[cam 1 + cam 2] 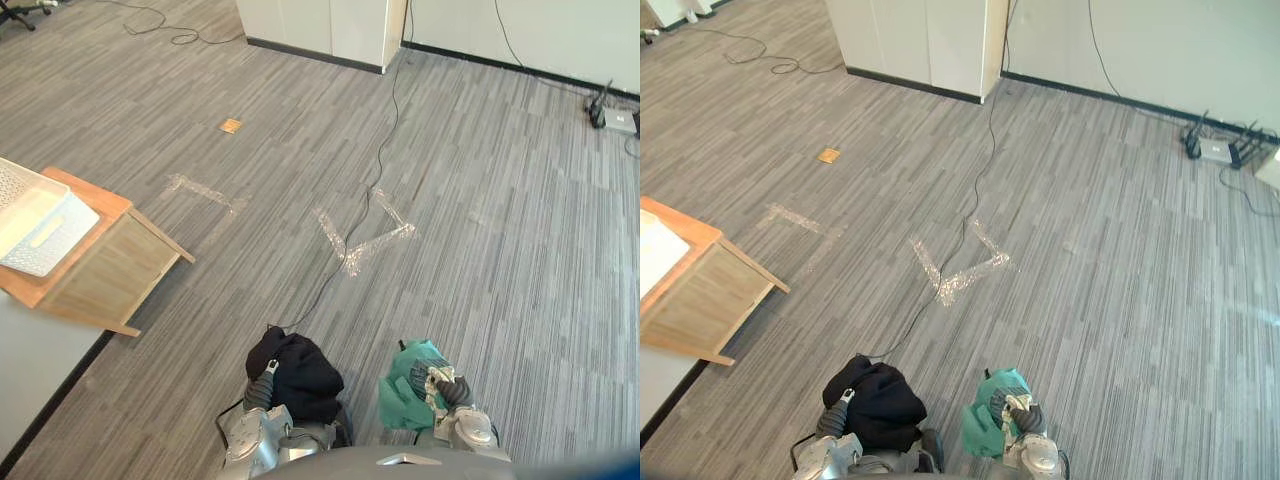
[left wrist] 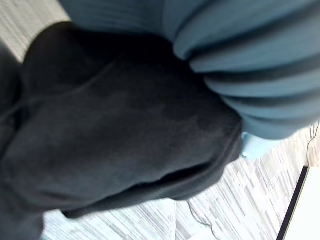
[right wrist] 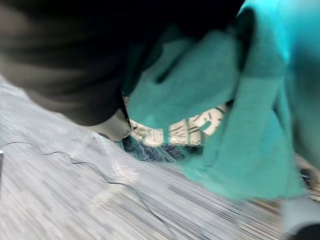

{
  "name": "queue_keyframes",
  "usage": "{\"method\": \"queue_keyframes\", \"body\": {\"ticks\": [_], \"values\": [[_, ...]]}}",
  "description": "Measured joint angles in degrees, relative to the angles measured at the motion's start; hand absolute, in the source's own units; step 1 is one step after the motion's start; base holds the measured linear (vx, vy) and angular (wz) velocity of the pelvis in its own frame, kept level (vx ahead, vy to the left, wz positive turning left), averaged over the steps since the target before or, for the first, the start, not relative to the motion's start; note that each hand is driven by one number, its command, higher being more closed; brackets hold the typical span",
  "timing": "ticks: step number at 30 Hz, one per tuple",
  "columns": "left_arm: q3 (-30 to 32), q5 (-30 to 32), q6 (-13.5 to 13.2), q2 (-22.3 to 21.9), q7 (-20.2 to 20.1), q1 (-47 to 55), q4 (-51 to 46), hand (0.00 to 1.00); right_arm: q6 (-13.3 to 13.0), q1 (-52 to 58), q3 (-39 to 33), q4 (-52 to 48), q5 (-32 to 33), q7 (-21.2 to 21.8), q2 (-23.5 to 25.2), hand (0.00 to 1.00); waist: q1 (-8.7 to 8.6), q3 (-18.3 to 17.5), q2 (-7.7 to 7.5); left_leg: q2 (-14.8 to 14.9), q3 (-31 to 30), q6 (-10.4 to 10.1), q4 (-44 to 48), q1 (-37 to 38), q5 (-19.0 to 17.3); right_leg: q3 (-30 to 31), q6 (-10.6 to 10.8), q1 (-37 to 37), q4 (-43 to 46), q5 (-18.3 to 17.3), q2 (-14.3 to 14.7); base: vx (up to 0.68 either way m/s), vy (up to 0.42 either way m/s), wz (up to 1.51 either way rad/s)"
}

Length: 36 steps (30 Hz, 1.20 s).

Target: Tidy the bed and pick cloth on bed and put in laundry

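Cloth above the carpet: black cloth bunched over left hand, grip cannot be told; right hand curled round green cloth. Soft, light, floppy; best held mid-bunch.

Basket on table at left, tape marks ahead, cloth nearest.

Grey striped carpet floor with clear tape marks, small tan square, wooden table

black cloth: bunched, on left hand | green cloth: bunched, in right hand
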Motion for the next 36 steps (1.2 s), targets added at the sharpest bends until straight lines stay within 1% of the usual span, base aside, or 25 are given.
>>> {"method": "queue_keyframes", "body": {"ticks": [2, 4, 5, 6, 8, 9, 10, 11, 12, 14, 15, 18, 19, 20, 21, 23, 26, 27, 28, 29, 30, 31, 32, 35, 36], "values": [[-0.9, 0.1, 0.0, -0.5, 0.0, -0.9, -0.1, 1.00, -0.5, 0.0, -0.6, -1.5, 0.0, 0.0, 0.1, 1.00, -0.57, 0.3, 0.50, 1.9, -3.3, -0.1, -1.3, 2.9, 0.0, -1.8, -1.9, -5.1, -6.0, -2.6, 1.4, 0.48, -0.153, 0.81], [-1.8, 0.1, 0.0, -1.0, 0.0, -1.4, -0.1, 1.00, -1.0, -1.0, -0.6, -1.8, 0.0, 0.1, -0.3, 1.00, -0.60, 1.2, 2.03, 4.6, -4.4, -0.7, -1.2, 4.2, 0.0, -1.6, -1.9, -7.3, -16.7, -2.6, 4.8, 0.42, -0.241, 0.54], [-1.9, 0.2, 0.0, -1.5, 0.0, -1.5, -0.1, 1.00, -1.0, -2.2, -0.6, -1.7, 0.0, 0.1, -0.5, 1.00, -0.58, 1.8, 3.19, 7.0, -4.5, -3.2, -1.3, 5.4, -0.1, 1.2, -0.6, -8.9, -30.1, 0.7, 8.4, 0.33, -0.233, 0.39], [-2.0, 0.2, 0.0, -1.5, 0.0, -1.5, -0.1, 1.00, -1.0, -2.3, -0.5, -1.8, 0.0, 0.1, -0.4, 1.00, -0.59, 1.8, 3.14, 7.5, -4.4, -4.5, -1.4, 5.9, -0.2, 2.7, -0.6, -9.4, -36.4, 3.5, 9.1, 0.42, -0.311, 0.56], [-1.8, 0.7, -0.1, -1.3, -0.1, -0.8, -0.3, 1.00, -0.8, -2.0, -0.5, -1.8, 0.1, 0.3, -0.3, 1.00, -0.64, 1.4, 1.75, 8.4, -4.3, -9.2, -1.5, 8.3, -2.6, 6.8, -0.3, -9.5, -53.9, 15.5, 9.1, 0.55, -0.424, 0.53], [-1.6, 1.1, 0.0, -1.1, -0.1, -0.3, -0.1, 1.00, -0.5, -1.9, -0.5, -1.6, 0.1, 0.4, -0.4, 1.00, -0.70, 1.4, 1.08, 8.9, -4.4, -11.9, -1.9, 10.3, -4.3, 7.4, -1.5, -8.9, -55.7, 24.6, 8.8, 0.54, -0.432, 0.17], [-1.3, 1.2, 0.4, -2.6, -0.1, -1.1, 1.9, 1.00, -0.2, -3.2, -0.6, -1.0, 0.1, 0.5, -1.5, 1.00, 0.01, 1.9, 3.98, 11.4, -4.2, -12.9, -2.5, 11.2, -4.9, 6.3, -3.4, -8.4, -53.8, 25.5, 11.7, 0.46, -0.389, 0.15], [-1.6, 1.9, 0.4, -3.7, -0.7, -0.8, 1.5, 1.00, 0.1, -4.7, -1.4, -1.1, 0.1, 0.4, -2.1, 1.00, -0.97, 2.2, 5.21, 12.4, -4.4, -12.9, -3.4, 11.3, -2.6, 6.4, -4.2, -10.1, -48.7, 21.1, 11.9, 0.37, -0.340, 0.15], [-2.2, 2.5, 0.3, -4.3, -1.1, -0.8, 1.5, 1.00, 0.2, -4.8, -2.0, -1.1, 0.1, 0.4, -2.3, 1.00, -1.32, 2.3, 5.47, 12.8, -4.3, -12.7, -5.3, 13.1, 0.0, 6.1, -4.8, -10.6, -44.2, 17.4, 11.5, 0.33, -0.323, 0.39], [-2.5, 3.0, 0.2, -4.4, -1.8, -0.9, 1.6, 1.00, 0.2, -4.4, -1.6, -1.2, 0.1, 0.9, -2.4, 1.00, -2.05, 1.8, 5.38, 14.3, -4.4, -13.1, -5.8, 15.2, 4.1, 4.9, -4.9, -10.0, -38.6, 12.0, 11.3, 0.33, -0.319, 0.35], [-2.4, 3.2, 0.1, -4.4, -1.8, -0.9, 1.6, 1.00, 0.2, -4.5, -1.6, -1.2, 0.1, 1.1, -2.5, 1.00, -2.04, 1.4, 5.82, 15.0, -4.4, -13.1, -4.7, 15.0, 4.2, 4.4, -5.1, -9.7, -38.4, 11.1, 11.7, 0.33, -0.329, 0.19], [-1.1, 3.0, -0.1, -4.9, -1.7, -1.2, 3.4, 1.00, 0.2, -4.5, -0.3, -0.4, 0.1, 1.8, -2.9, 1.00, -1.86, 1.2, 6.15, 19.0, -7.7, -11.9, 11.8, 6.3, 4.9, 2.3, -4.7, -6.6, -42.3, 9.0, 15.0, 0.19, -0.270, 0.15], [-1.0, 2.6, -0.1, -4.9, -1.7, -0.9, 3.3, 1.00, 0.2, -4.4, 0.8, 0.1, 0.1, 1.7, -3.0, 1.00, -1.49, 1.4, 6.41, 21.0, -9.1, -9.0, 22.5, 0.5, 8.8, 1.5, -4.5, -3.8, -46.2, 9.1, 16.8, 0.19, -0.184, -0.06], [-1.1, 2.2, -0.6, -4.5, -1.8, -1.0, 2.8, 1.00, 0.1, -3.9, 2.5, 0.2, 0.2, 1.8, -2.9, 1.00, -0.45, 1.7, 6.83, 23.0, -9.6, -9.8, 30.5, -2.8, 14.9, 1.2, -4.5, -0.1, -49.8, 9.2, 18.5, 0.22, -0.151, -0.23], [-1.0, 2.2, -0.6, -4.3, -1.7, -1.0, 2.8, 1.00, 0.1, -3.8, 3.4, 0.3, 0.2, 1.8, -3.0, 1.00, -0.02, 1.9, 6.66, 23.0, -9.8, -10.3, 34.3, -3.9, 15.2, 1.3, -4.9, 1.1, -50.7, 9.5, 18.8, 0.25, -0.114, -0.32], [-2.3, 2.2, -0.6, -4.5, -2.1, -1.6, 2.6, 1.00, 0.1, -4.5, 3.6, 1.2, 0.2, 1.7, -3.7, 1.00, 0.26, 2.0, 7.99, 20.4, -9.2, -10.4, 43.4, -10.9, 6.6, 1.3, -7.4, 4.2, -52.0, 8.6, 19.5, 0.25, -0.069, -0.11], [-2.1, 2.1, -0.6, -4.5, -3.0, -1.0, 0.2, 1.00, 0.2, -4.1, 4.1, 2.0, 0.3, 1.8, -3.5, 1.00, 1.44, 2.2, 7.91, 14.7, -4.7, -9.9, 39.8, -16.7, -1.1, 1.5, -7.7, 8.0, -54.6, 8.1, 19.3, 0.23, 0.001, -0.05], [-2.0, 2.0, -0.6, -4.5, -3.0, -0.8, 0.0, 1.00, 0.3, -4.0, 4.1, 2.1, 0.3, 1.9, -3.4, 1.00, 1.57, 2.2, 7.88, 13.9, -3.6, -9.7, 36.5, -17.1, -1.4, 1.3, -7.3, 8.8, -55.1, 8.0, 19.1, 0.24, 0.050, 0.02], [-1.8, 1.4, -0.6, -4.5, -3.0, -0.7, 0.0, 1.00, 0.3, -3.9, 4.0, 2.1, 0.3, 1.9, -3.2, 1.00, 1.55, 2.2, 7.87, 12.1, -2.2, -9.5, 26.9, -17.1, -1.2, 0.8, -6.5, 10.0, -55.3, 7.6, 18.7, 0.31, 0.115, 0.16], [-1.5, 0.9, -0.5, -4.6, -3.1, -0.7, 0.1, 1.00, 0.3, -3.8, 3.8, 2.1, 0.2, 1.9, -3.0, 1.00, 1.54, 2.2, 7.90, 10.7, -1.2, -8.5, 13.4, -16.7, 1.8, 0.1, -5.2, 11.1, -55.2, 6.8, 18.3, 0.32, 0.136, 0.21], [-1.5, 0.9, -0.5, -4.5, -3.1, -0.7, 0.2, 1.00, 0.4, -3.8, 3.8, 2.2, 0.2, 2.0, -2.9, 1.00, 1.55, 2.3, 7.69, 10.3, -0.8, -6.9, 9.7, -16.4, 4.4, -0.3, -4.6, 11.7, -55.1, 6.4, 17.9, 0.28, 0.135, 0.22], [-1.0, 0.8, -0.4, -4.4, -3.4, -0.5, -0.1, 1.00, 0.5, -3.6, 3.8, 2.5, 0.1, 1.9, -2.6, 1.00, 1.80, 2.5, 6.79, 9.3, 0.3, -4.9, 7.9, -15.1, 6.0, -0.5, -3.8, 12.5, -55.0, 5.8, 16.9, 0.25, 0.120, 0.31], [0.1, 0.4, -0.4, -4.4, -3.9, -0.4, -0.4, 1.00, 0.7, -2.6, 3.8, 2.3, 0.0, 2.0, -2.3, 1.00, 2.66, 1.8, 5.53, 6.5, 0.9, -4.8, 3.3, -12.4, 7.2, -0.6, -2.1, 13.8, -55.6, 5.4, 15.1, 0.42, 0.169, 0.43], [0.9, 0.0, -0.2, -3.3, -4.0, -0.9, -2.0, 1.00, 0.7, -2.2, 3.9, 1.6, 0.0, 1.8, -2.2, 1.00, 3.15, 1.9, 3.65, 4.4, 3.2, -4.3, 8.1, -14.9, 6.9, -1.6, 0.5, 16.9, -60.0, 7.5, 13.1, 0.37, 0.140, 0.59], [1.3, 0.0, -0.1, -3.3, -3.8, -0.8, -1.8, 1.00, 0.8, -2.2, 4.0, 1.7, 0.0, 1.8, -1.9, 1.00, 3.22, 1.9, 3.65, 4.2, 3.9, -3.4, 9.3, -14.5, 6.3, -1.7, 1.4, 18.3, -60.2, 8.1, 12.8, 0.31, 0.114, 0.63]]}}
